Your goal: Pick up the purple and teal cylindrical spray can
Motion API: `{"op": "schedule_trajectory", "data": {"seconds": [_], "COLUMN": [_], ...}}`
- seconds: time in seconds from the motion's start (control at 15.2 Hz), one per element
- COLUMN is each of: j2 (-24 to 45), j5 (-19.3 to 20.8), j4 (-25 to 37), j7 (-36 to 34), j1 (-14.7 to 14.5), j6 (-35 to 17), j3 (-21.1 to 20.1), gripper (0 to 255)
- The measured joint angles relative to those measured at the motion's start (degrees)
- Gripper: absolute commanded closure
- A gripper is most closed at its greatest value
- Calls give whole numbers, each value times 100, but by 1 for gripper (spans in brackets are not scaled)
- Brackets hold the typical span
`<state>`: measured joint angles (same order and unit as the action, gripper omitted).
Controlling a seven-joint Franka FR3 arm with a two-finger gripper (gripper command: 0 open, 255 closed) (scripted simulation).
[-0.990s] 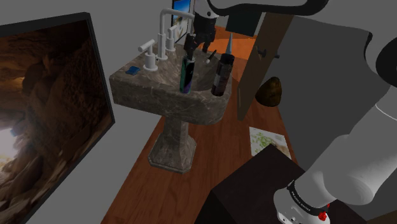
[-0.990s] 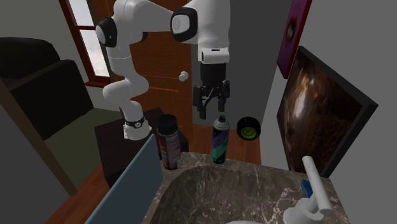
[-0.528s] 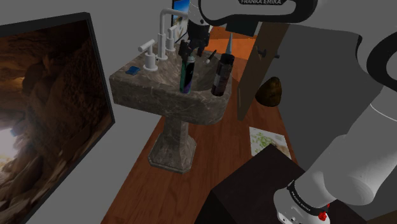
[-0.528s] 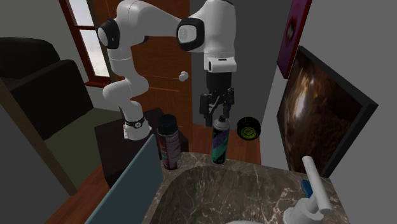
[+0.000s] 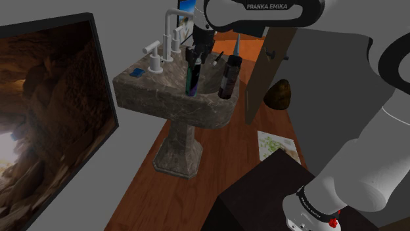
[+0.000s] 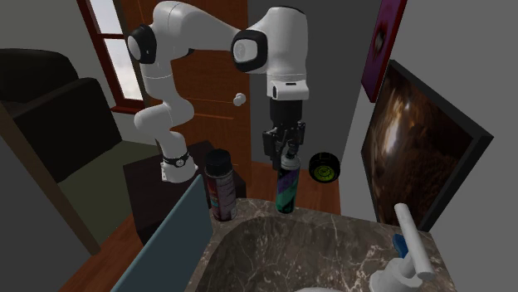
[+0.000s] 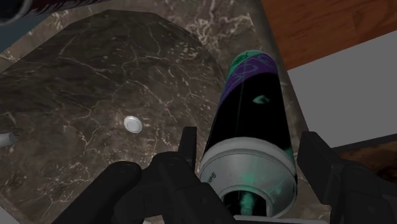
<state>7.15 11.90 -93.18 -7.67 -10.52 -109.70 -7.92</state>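
Gripper (image 6: 282,158) open, fingers either side of the purple/teal spray can (image 6: 287,189) cap, not clamped. Can upright on marble sink (image 5: 141,92) rim, just left of dark can (image 5: 229,75) in shoulder view. Arm (image 5: 271,6) lettering: "FRANKA EMIKA".

Consists of a glossy white arm (image 6: 191,21) built from fat, rounded tubular links, with dark grey round caps (image 6: 243,47) set into the joints. Bears light "FRANKA EMIKA" lettering (image 5: 266,6) along a black part of one link and, near the foot, a narrow black band (image 5: 314,202) with small white print and a red dot (image 5: 333,222) beside it. Ends, below a squared white wrist block (image 6: 285,85), in an all-black two-finger gripper (image 6: 285,156) with a chunky body and blocky, angular fingers (image 7: 321,159) of matte black.
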Motion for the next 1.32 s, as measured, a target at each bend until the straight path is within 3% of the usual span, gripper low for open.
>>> {"op": "schedule_trajectory", "data": {"seconds": [0.46, 1.32], "j2": [-11, 205], "j5": [-8, -17], "j4": [71, 1331], "j7": [18, 184], "j1": [1, -38], "j6": [94, 1131], "j3": [0, -16], "gripper": [255, 255]}}
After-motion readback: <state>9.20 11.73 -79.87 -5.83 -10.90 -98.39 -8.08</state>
